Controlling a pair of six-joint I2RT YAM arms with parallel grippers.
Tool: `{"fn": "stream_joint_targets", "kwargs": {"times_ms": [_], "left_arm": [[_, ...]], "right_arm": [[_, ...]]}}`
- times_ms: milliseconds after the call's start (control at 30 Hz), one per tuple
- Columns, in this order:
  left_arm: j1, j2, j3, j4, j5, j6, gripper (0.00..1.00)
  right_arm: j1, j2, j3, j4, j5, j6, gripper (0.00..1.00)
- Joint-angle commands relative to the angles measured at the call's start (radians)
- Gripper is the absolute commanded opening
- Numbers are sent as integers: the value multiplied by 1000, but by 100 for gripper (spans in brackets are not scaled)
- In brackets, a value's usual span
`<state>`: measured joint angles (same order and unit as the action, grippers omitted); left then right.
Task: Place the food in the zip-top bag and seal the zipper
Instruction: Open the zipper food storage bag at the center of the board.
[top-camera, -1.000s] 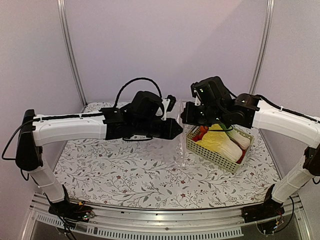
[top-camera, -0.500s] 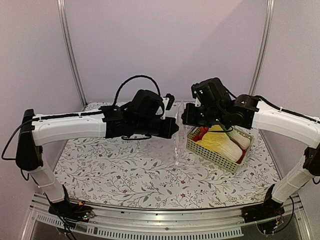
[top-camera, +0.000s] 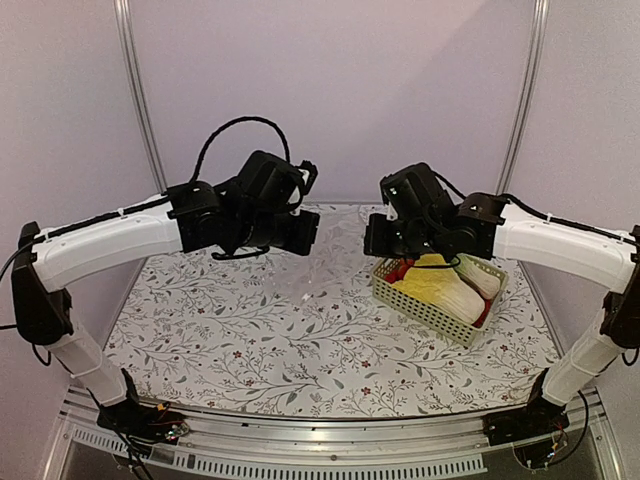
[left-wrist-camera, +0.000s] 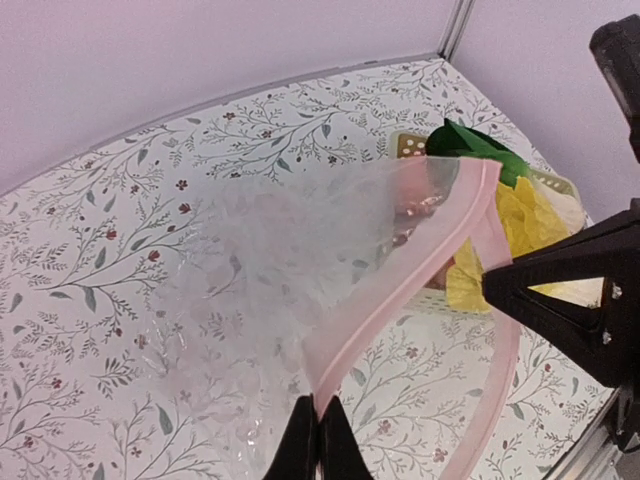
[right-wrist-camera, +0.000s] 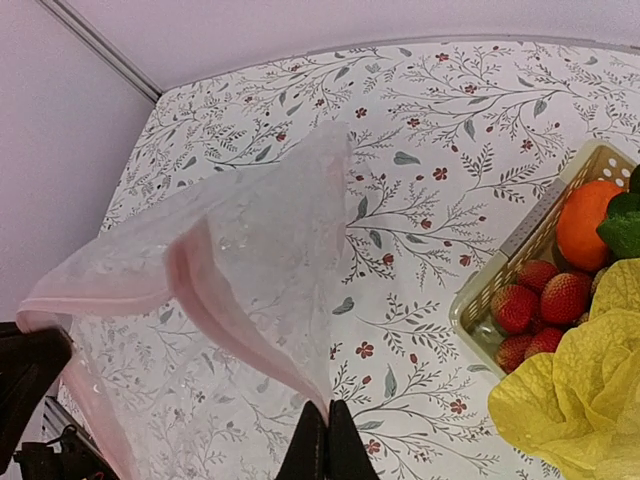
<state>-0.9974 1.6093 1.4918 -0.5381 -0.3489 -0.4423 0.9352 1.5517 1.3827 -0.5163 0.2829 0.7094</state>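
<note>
- The left gripper, at the bottom centre of the left wrist view, had its 2 fingers pressed together on the zipper strip.
- The right gripper, at the bottom centre of the right wrist view, was likewise pinched tight on the bag's edge.
- The bag hung crinkled and see-through between the 2 grippers, above the table. It filled the middle of both wrist views.
- In the top view the bag was very hard to make out. Only a faint glint showed in the gap between the arms, near the centre of the frame.
- The strip looked pale pink. In the left wrist view it ran as 2 bands from the lower centre up to the upper right, where they met near the basket.
- The right gripper's black tip clamped 1 of those bands at the right of that view.
- The basket sat on the table at the right of the top view, beside the bag.
- In it lay an orange, a cluster of small red fruits and a yellow cabbage. All 3 were at the right edge of the right wrist view.
- Green leaves showed over the basket in the left wrist view.
</note>
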Motion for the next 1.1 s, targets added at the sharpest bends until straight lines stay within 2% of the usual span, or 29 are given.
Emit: {"fn": "stream_joint_targets", "kwargs": {"times_ms": [0, 67, 133, 333, 400, 500, 567, 800, 1067], "left_arm": [[23, 9, 99, -155, -95, 100, 0], [36, 27, 144, -214, -103, 122, 0], [64, 33, 170, -251, -66, 132, 0], [187, 47, 203, -295, 184, 164, 0], [229, 66, 226, -331, 246, 183, 0], [279, 98, 257, -381, 324, 211, 0], [305, 117, 279, -400, 363, 227, 0], [349, 186, 385, -467, 419, 279, 0], [353, 193, 462, -483, 497, 296, 0]], "right_arm": [[-13, 78, 50, -25, 23, -26, 0], [-16, 110, 83, -26, 2, -39, 0], [-18, 132, 105, -15, -39, -53, 9], [-24, 111, 159, -21, -210, -186, 67], [-24, 69, 156, -46, -253, -239, 80], [-26, 1, 130, -103, -272, -295, 92], [-32, -68, 105, -149, -270, -326, 98], [-144, -242, -9, -320, -227, -366, 99], [-322, -239, -133, -427, -226, -484, 99]]}}
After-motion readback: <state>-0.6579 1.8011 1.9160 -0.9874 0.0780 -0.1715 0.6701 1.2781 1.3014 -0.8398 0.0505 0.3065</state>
